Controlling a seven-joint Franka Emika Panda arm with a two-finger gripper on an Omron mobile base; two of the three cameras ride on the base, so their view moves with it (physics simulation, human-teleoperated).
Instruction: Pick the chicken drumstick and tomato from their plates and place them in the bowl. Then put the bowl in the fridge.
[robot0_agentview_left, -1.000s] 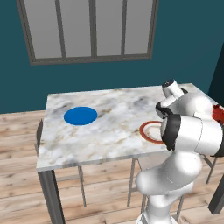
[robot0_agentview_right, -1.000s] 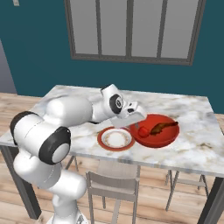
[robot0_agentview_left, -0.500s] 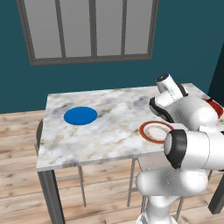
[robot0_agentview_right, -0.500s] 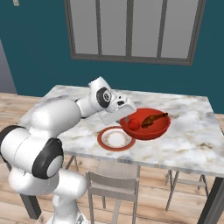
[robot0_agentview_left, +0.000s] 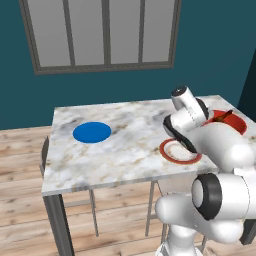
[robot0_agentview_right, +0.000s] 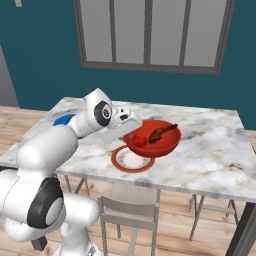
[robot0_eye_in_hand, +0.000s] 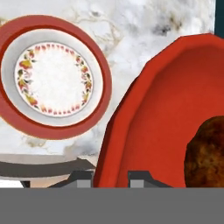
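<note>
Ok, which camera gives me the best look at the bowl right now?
The right base view: the whole bowl shows, held above the table with the drumstick and tomato inside. The hand view has its rim up close between the fingers. In the left base view the arm hides most of it.

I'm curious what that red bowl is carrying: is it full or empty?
Not empty. The red bowl holds the chicken drumstick and the tomato; the white plate beside it is bare.

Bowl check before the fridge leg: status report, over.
Gripper shut on the bowl rim, bowl lifted off the table. Chicken drumstick and tomato inside. Both plates empty. Nothing in the way.
</note>
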